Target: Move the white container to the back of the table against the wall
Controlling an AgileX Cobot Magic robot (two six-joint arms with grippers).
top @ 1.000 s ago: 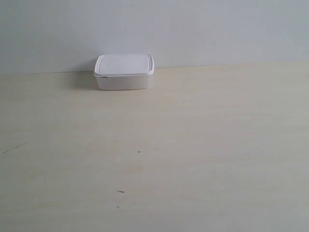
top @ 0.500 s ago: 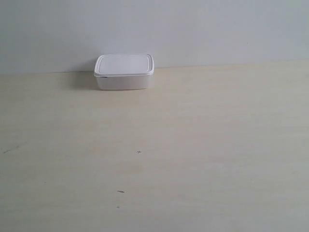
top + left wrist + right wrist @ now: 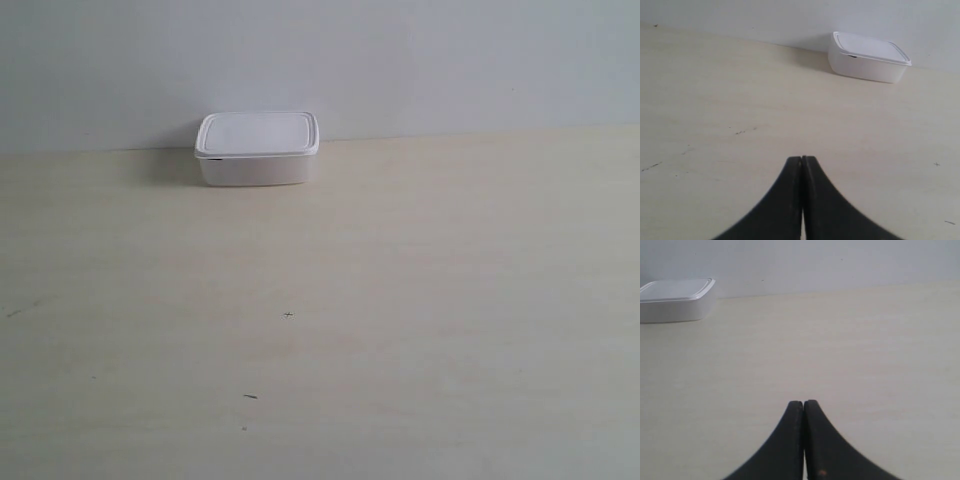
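The white container (image 3: 257, 148) stands lidded at the back of the cream table (image 3: 400, 300), its rear side at the pale wall (image 3: 400, 60). It also shows in the left wrist view as the white container (image 3: 867, 64) and in the right wrist view as the white container (image 3: 675, 300), far from both grippers. My left gripper (image 3: 802, 159) is shut with nothing in it, low over bare tabletop. My right gripper (image 3: 803, 403) is likewise shut and holds nothing. Neither arm appears in the exterior view.
A few tiny dark specks (image 3: 288, 315) mark the tabletop in front of the container. The wall runs along the whole back edge of the table.
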